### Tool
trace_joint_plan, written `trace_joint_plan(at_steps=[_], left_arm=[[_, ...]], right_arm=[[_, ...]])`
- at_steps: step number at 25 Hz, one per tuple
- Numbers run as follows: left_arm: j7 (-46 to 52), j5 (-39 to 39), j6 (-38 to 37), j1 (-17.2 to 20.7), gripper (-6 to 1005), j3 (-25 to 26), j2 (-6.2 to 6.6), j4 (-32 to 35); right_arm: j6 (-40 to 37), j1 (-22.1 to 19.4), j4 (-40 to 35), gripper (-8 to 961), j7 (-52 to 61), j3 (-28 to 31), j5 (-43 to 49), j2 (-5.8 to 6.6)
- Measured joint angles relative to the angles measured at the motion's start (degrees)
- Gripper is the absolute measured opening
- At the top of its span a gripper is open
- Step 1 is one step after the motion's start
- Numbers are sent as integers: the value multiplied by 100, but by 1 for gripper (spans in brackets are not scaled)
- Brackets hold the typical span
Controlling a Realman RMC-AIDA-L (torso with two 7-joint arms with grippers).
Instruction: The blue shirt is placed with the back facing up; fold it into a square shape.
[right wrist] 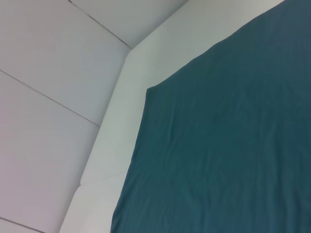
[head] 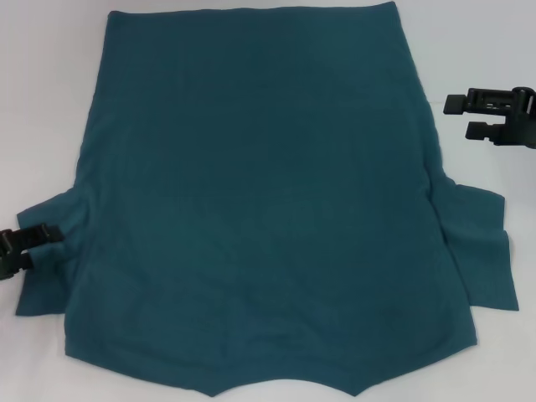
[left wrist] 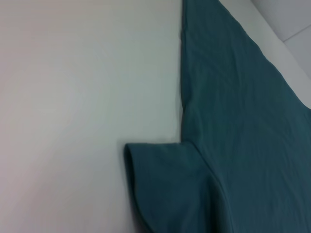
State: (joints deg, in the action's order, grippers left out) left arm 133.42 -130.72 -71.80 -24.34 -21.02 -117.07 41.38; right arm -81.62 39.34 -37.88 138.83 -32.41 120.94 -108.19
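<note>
The blue shirt (head: pixel 260 201) lies spread flat on the white table, plain side up, with its hem at the far side and its neckline at the near edge. Both short sleeves stick out sideways. My left gripper (head: pixel 48 244) is low at the outer edge of the left sleeve (head: pixel 50 276), open, holding nothing. My right gripper (head: pixel 459 117) hangs open beside the shirt's right edge, farther back than the right sleeve (head: pixel 481 251), and clear of the cloth. The left wrist view shows the left sleeve (left wrist: pixel 165 189) and side seam. The right wrist view shows a far hem corner of the shirt (right wrist: pixel 218 145).
The white table (head: pixel 42 100) shows bare strips on both sides of the shirt. In the right wrist view the table's edge (right wrist: pixel 121 111) drops off to a pale tiled floor (right wrist: pixel 48 73).
</note>
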Motion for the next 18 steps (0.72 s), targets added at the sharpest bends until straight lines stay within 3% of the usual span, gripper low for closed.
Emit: trace_joint_plan(at_steps=[7, 13, 18], left_arm=[[36, 2, 184, -36, 718, -8, 20, 0], [32, 3, 195, -54, 480, -94, 19, 1], [65, 1, 306, -84, 438, -202, 14, -28]], right_arm=[[7, -17, 0, 875, -21, 36, 0, 7], [14, -30, 0, 874, -32, 42, 0, 9], [35, -42, 0, 873, -38, 42, 0, 9]])
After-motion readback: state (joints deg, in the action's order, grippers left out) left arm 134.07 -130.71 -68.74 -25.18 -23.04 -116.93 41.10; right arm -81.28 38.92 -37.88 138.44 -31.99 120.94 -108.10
